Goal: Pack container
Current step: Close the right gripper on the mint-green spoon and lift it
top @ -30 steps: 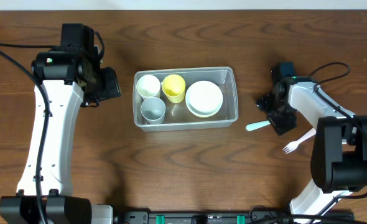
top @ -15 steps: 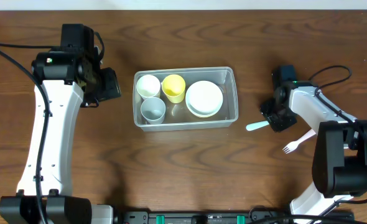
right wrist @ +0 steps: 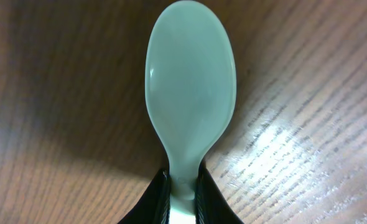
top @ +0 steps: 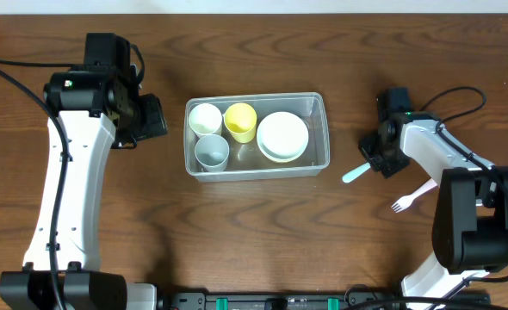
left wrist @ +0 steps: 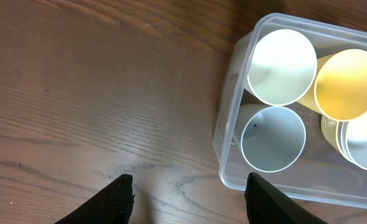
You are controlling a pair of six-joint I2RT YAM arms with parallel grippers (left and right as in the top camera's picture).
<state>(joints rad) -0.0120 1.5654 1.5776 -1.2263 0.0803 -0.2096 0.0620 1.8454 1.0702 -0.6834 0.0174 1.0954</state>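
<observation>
The clear plastic container [top: 319, 105] lies mid-table holding a white cup [top: 206, 118], a yellow cup [top: 241, 121], a grey cup [top: 211, 151] and stacked white bowls [top: 282, 136]. To its right, my right gripper [top: 376, 165] is shut on the handle of a pale mint spoon [top: 353, 174], whose bowl [right wrist: 191, 78] points toward the container. In the right wrist view both fingers press the spoon's neck [right wrist: 183, 186]. My left gripper [left wrist: 190, 196] hangs open over bare wood just left of the container [left wrist: 233, 124], nothing between its fingers.
A white plastic fork [top: 411, 197] lies on the wood to the lower right of the right gripper. The right arm's base [top: 473, 215] stands at the bottom edge, right of centre, the left arm [top: 65, 172] along the left side.
The right gripper closed on the spoon's handle. The spoon has tilted slightly, bowl end shifting a little. The left arm has not moved.
</observation>
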